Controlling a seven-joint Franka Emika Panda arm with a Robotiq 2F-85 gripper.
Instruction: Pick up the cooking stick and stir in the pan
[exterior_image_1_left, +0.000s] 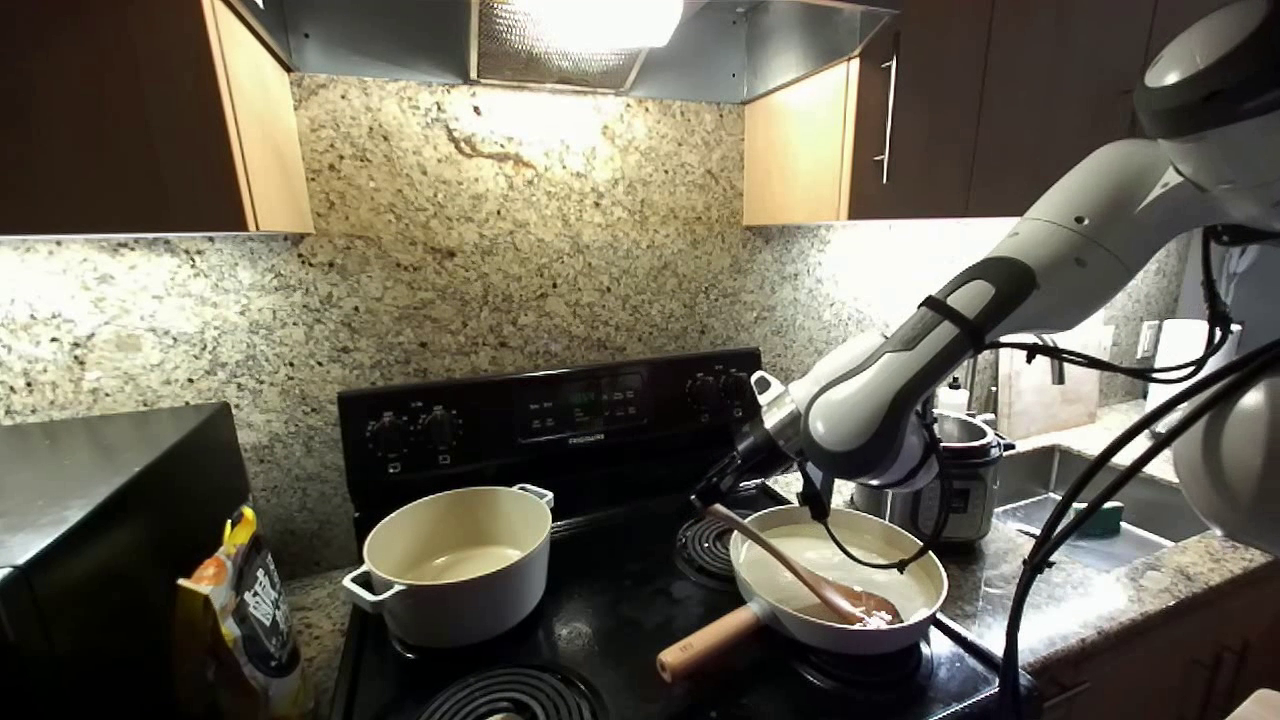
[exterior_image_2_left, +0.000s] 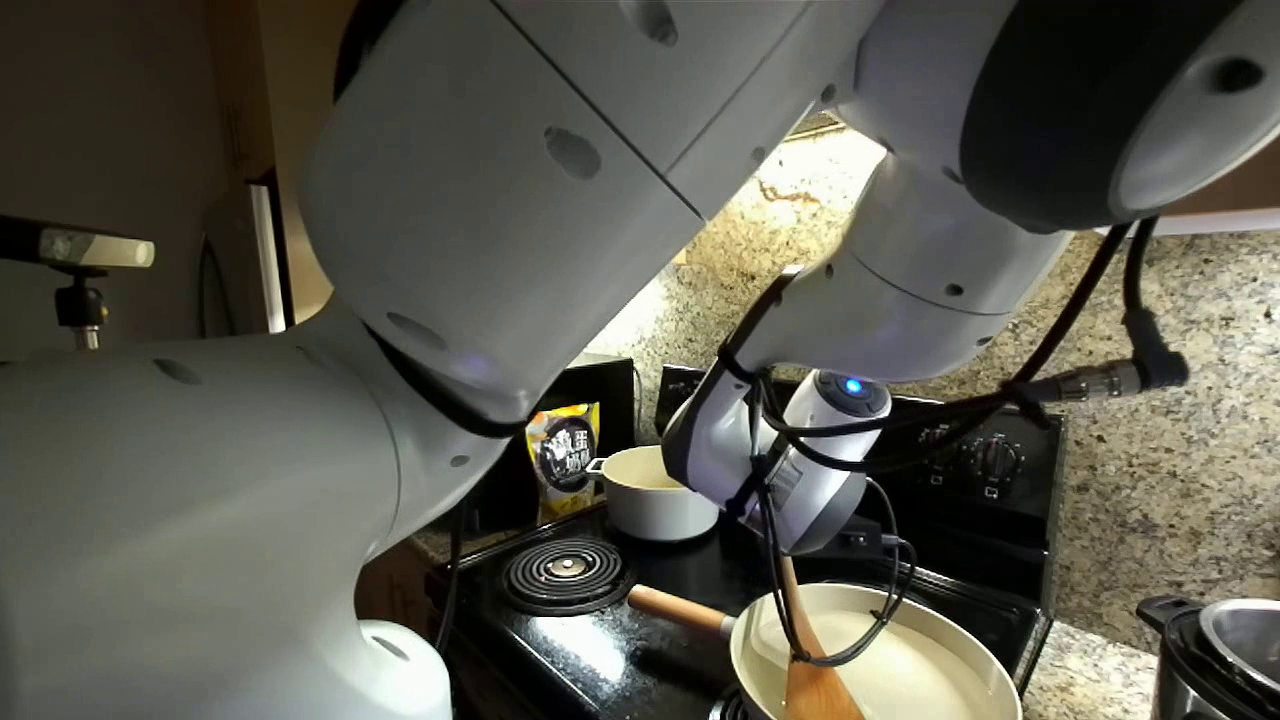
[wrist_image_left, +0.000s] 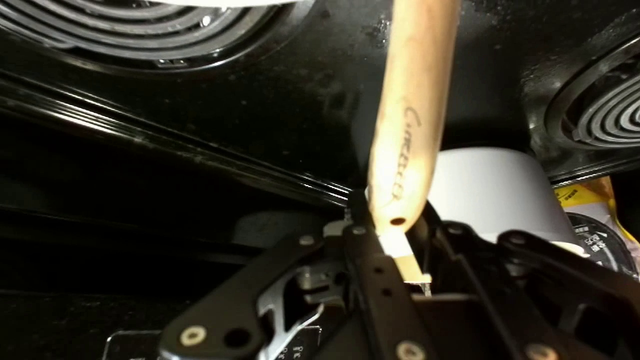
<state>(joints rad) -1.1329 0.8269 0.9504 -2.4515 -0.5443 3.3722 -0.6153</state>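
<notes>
The cooking stick (exterior_image_1_left: 765, 548) slants down into the pan (exterior_image_1_left: 800, 632), its reddish-brown head lying against the pan's inside near small pale bits. My gripper (exterior_image_1_left: 712, 490) holds the upper end of its handle, above and beside the pan. In the wrist view the handle (wrist_image_left: 415, 100) runs up from between the fingers, and the gripper (wrist_image_left: 395, 215) is shut on it near the hanging hole. Another exterior view shows the stick (exterior_image_2_left: 815, 670) leaning in the pan (exterior_image_2_left: 930, 665); there the arm hides the fingertips.
A cream two-handled pot (exterior_image_1_left: 470, 600) stands on the stove, left of the pan's wooden handle (exterior_image_1_left: 710, 642). Behind the pan is a steel pot (exterior_image_1_left: 955, 500). A cable (exterior_image_1_left: 850, 558) from the wrist loops low over the pan. A yellow-black bag (exterior_image_1_left: 255, 620) stands beside the stove.
</notes>
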